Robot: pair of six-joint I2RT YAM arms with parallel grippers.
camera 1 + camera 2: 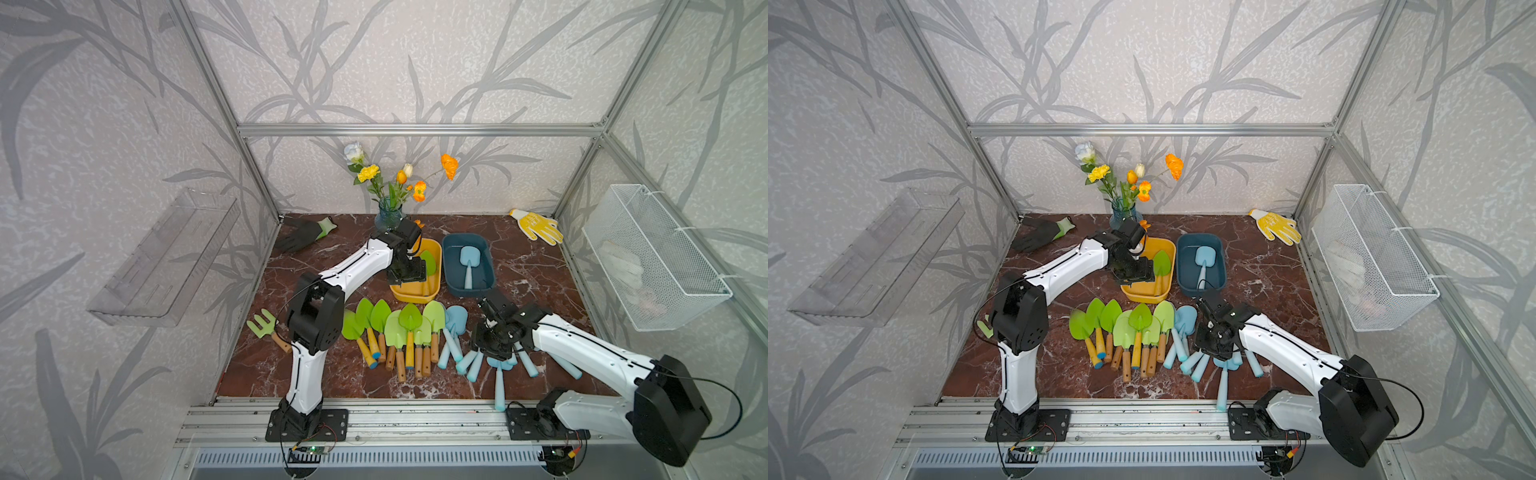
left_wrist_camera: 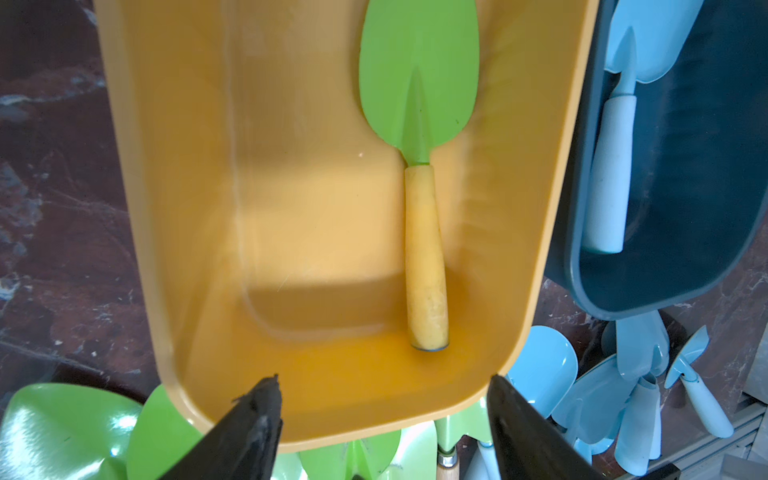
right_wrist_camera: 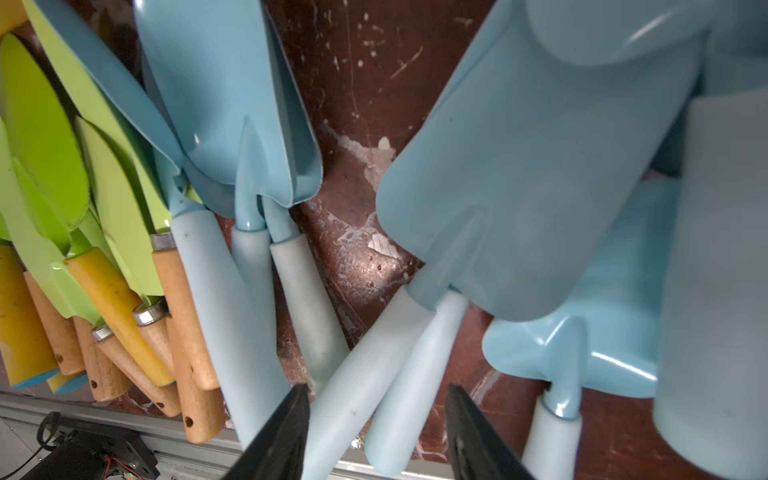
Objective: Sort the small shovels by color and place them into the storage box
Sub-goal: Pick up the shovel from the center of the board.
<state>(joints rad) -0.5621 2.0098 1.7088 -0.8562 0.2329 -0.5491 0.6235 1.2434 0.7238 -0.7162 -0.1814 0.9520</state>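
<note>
Left claw (image 2: 382,380) hangs released over the yellow bin (image 2: 187,208), a green shovel (image 2: 419,83) lying inside it at twelve o'clock of the green shovel row (image 1: 395,332) on the surface (image 1: 540,270), and right claw (image 3: 378,388) straddles two pale-blue shovel handles (image 3: 357,374) at the row's three o'clock, gripping or not I cannot tell.

— Bright, even, from overhead in both top views; soft shadows only. Bowed frame posts (image 1: 220,83) toward the edges.
— Glare on a green shovel blade (image 2: 62,424), a dark shadow band inside the yellow box (image 2: 324,299). Nearest blue shovel blade (image 3: 540,166) soft, out of focus; glints on the counter (image 3: 374,266).
</note>
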